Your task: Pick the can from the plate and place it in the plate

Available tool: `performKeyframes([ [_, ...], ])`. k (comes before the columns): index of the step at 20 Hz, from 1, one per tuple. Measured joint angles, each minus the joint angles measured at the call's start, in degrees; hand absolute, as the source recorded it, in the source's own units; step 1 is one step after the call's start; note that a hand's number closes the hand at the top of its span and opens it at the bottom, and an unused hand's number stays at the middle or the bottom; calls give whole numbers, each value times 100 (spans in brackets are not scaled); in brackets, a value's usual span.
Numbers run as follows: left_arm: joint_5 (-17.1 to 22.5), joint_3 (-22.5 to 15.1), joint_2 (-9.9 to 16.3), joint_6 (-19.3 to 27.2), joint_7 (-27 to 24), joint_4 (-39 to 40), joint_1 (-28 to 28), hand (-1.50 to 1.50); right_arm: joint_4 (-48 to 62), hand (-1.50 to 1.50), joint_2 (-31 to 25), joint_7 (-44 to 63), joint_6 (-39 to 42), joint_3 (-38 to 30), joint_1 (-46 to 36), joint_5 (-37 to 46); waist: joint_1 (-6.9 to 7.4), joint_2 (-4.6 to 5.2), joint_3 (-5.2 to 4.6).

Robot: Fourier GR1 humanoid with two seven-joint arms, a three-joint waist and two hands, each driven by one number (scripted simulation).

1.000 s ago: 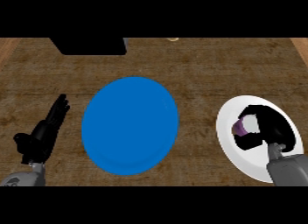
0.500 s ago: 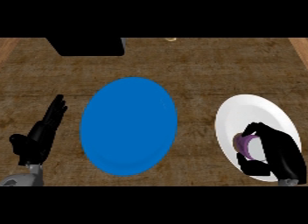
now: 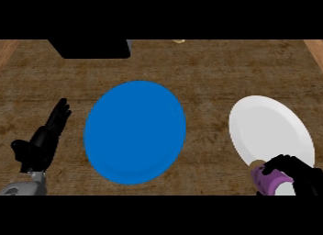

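Fingers (image 3: 284,161) curl round one can (image 3: 271,180) beside two plates (image 3: 259,124).

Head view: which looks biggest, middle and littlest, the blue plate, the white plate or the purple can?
1. Blue plate, biggest.
2. White plate, a bit smaller.
3. Purple can, littlest. The right robot hand curls round it and hides part, so its whole size is unsure.

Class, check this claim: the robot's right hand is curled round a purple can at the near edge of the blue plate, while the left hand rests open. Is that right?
Not quite. In the head view the right hand holds the purple can at the near edge of the white plate, not the blue plate. The left hand does rest open.
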Motion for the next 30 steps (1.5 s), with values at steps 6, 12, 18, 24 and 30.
performKeyframes([
  [6,-10,30,-28,-64,-32,18,3,0,-1129,150,159,206,-38,38,19,388,20,5,0],
  [12,-72,43,-55,-103,-24,-63,105,0,-1271,150,447,512,226,202,-616,468,57,9,0],
  [18,-163,34,-136,-113,-48,-3,51,0,-1122,150,1210,1449,951,927,-1940,927,94,16,-3],
  [24,-159,99,-140,-205,-5,73,-102,0,-234,150,2189,2021,1558,1313,-3300,1208,119,20,-4],
  [30,-188,111,-183,-214,112,-27,-130,0,1261,150,2642,2282,940,1597,-4312,965,145,25,1],
])
